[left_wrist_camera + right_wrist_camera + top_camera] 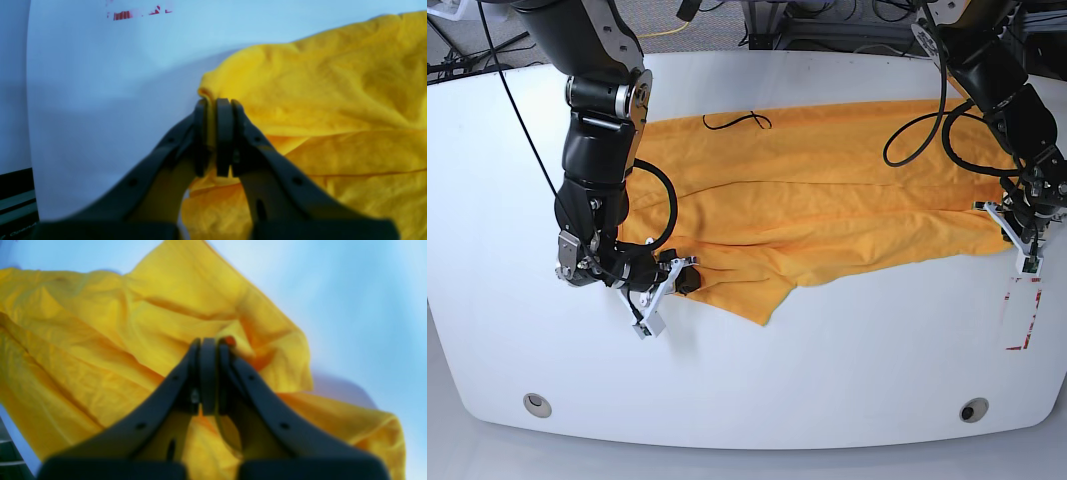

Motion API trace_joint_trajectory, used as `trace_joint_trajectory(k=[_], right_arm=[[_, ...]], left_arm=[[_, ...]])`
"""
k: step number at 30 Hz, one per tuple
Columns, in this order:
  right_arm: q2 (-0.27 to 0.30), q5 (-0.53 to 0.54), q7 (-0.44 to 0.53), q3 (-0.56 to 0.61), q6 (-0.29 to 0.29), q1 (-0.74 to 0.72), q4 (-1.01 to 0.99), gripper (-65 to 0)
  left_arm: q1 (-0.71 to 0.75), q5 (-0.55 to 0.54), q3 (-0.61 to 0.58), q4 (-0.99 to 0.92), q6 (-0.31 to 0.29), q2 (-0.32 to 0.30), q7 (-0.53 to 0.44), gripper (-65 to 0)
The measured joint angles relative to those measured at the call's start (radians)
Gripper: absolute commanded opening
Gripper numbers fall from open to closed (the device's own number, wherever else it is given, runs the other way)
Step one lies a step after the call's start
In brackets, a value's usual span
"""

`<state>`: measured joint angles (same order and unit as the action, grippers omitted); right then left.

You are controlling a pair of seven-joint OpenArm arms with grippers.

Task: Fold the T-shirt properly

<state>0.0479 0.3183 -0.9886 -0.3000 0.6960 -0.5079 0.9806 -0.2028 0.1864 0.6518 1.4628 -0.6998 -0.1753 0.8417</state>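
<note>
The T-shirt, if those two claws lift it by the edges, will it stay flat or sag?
Probably sag. The T-shirt already lies in soft creases and folds, so it looks floppy. The left gripper and right gripper each pinch only a small bunch of fabric, so the middle would likely droop. It looks thin, so probably light, and likelier to drag across the table than slide as one piece.

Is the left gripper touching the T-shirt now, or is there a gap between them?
Touching. In the left wrist view the left gripper has its jaws closed on a fold at the edge of the T-shirt, with yellow cloth pinched between them.
</note>
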Motion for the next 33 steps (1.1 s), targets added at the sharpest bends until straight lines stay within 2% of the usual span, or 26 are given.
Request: trace_joint_trajectory(k=[12, 17, 24, 29, 33], right_arm=[[0.035, 0.000, -0.013, -0.001, 0.000, -0.054, 0.106, -65.0], [0.050, 0.016, -0.101, 0.000, 0.000, -0.062, 0.180, -65.0], [0.052, 0.015, -0.233, -0.002, 0.001, -0.023, 0.366, -65.0], [0.052, 0.027, -0.275, -0.001, 0.001, 0.039, 0.462, -65.0], [0.061, 0.090, -0.283, -0.001, 0.001, 0.110, 0.518, -65.0]], left_arm=[[-0.085, -0.006, 0.003, 0.003, 0.000, -0.003, -0.005, -65.0], [-0.097, -0.005, 0.003, 0.008, 0.000, -0.003, 0.001, -65.0], [-0.097, -0.006, 0.003, 0.111, -0.001, -0.003, 0.000, -65.0], [-0.049, -0.007, 0.003, 0.167, -0.001, -0.003, 0.001, -65.0], [-0.014, -0.006, 0.005, 0.195, -0.004, -0.003, 0.004, -65.0]])
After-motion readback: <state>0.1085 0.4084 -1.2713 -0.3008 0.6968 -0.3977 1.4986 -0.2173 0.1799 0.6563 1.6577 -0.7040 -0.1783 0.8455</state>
